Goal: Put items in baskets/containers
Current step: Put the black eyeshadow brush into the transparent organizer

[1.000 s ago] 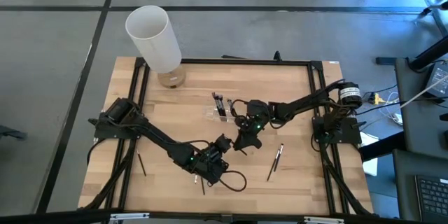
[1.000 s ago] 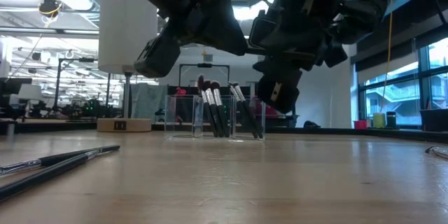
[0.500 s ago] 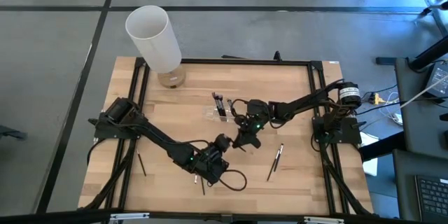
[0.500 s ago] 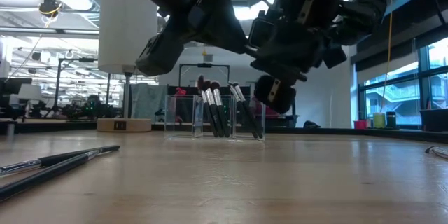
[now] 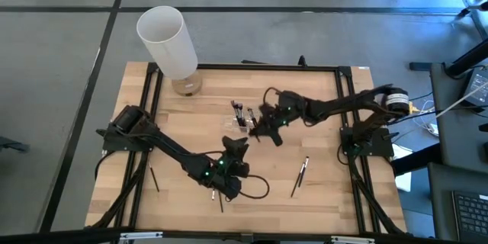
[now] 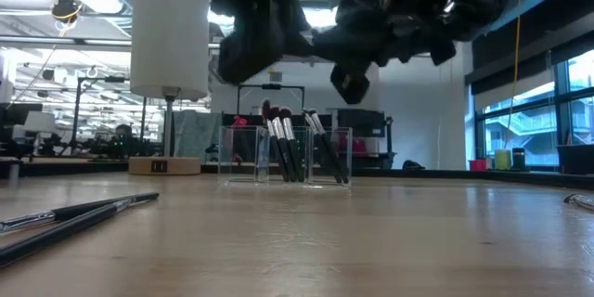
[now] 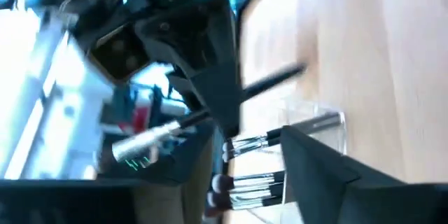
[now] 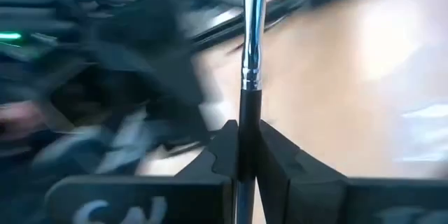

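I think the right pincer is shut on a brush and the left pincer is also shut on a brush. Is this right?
Not quite. The right pincer is indeed shut on a brush, as the right wrist view shows. The left pincer, however, is open and holds nothing; the left wrist view shows its fingers apart, with the clear organizer beyond them.

The bench (image 5: 320, 191) is pale blond wood with a faint grain, edged by a black frame (image 5: 252, 67). Both arms are matt black, each with small green lights glowing near the wrist. The tall cylinder (image 5: 166, 40) is plain white, standing on a tan base. The organizer (image 6: 288, 155) is clear, and the brushes (image 6: 281, 144) in it have black handles with silver ferrules and dark tips. The brush (image 8: 250, 49) between the right gripper's black fingers (image 8: 276, 155) is black below and shiny silver above. The floor (image 5: 61, 53) is grey with dark lines.
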Action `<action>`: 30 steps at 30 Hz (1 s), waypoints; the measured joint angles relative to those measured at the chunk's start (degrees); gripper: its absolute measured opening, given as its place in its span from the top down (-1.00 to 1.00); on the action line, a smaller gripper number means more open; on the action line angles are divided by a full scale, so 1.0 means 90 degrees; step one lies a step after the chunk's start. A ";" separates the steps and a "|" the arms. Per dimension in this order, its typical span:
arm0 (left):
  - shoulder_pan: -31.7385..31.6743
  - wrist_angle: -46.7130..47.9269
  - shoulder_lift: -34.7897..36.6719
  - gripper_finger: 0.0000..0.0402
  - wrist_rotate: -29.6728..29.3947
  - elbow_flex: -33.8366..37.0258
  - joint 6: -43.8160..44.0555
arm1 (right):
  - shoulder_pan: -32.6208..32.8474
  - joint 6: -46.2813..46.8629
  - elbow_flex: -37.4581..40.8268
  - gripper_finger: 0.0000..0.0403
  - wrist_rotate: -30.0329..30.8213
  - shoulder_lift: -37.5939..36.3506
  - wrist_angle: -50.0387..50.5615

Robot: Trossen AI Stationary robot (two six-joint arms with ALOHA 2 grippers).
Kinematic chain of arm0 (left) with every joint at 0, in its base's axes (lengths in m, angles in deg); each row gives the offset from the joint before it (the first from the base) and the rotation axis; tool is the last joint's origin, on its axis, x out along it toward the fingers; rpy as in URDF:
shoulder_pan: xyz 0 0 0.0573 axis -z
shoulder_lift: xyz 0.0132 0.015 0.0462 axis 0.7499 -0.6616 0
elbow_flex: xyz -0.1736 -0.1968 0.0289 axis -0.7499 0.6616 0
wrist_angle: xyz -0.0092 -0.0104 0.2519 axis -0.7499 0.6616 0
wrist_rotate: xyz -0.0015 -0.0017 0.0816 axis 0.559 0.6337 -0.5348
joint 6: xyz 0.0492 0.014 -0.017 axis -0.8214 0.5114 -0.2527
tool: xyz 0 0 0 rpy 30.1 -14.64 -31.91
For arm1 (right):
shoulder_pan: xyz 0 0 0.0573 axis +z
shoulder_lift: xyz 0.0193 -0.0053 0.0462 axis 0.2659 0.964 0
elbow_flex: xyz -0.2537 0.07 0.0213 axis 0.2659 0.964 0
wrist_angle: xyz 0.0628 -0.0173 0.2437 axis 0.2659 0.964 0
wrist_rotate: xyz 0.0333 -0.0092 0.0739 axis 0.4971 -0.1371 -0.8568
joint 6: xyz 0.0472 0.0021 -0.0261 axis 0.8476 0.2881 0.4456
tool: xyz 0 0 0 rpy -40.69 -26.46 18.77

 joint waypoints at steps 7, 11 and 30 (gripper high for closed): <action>-0.0053 0.0105 0.0525 -0.14 -0.0047 0.0002 0.2228 | -0.0349 -0.1709 0.0005 0.83 0.2415 -0.0231 0.0950; -0.0170 0.0615 0.0890 -0.17 0.0617 -0.0002 0.4027 | -0.0347 -0.1752 0.0008 0.82 0.2611 -0.0074 0.0495; -0.0200 0.3138 0.1124 -0.17 0.1158 0.0000 0.6956 | -0.0135 -0.1537 0.0015 0.45 0.3274 0.0384 0.0820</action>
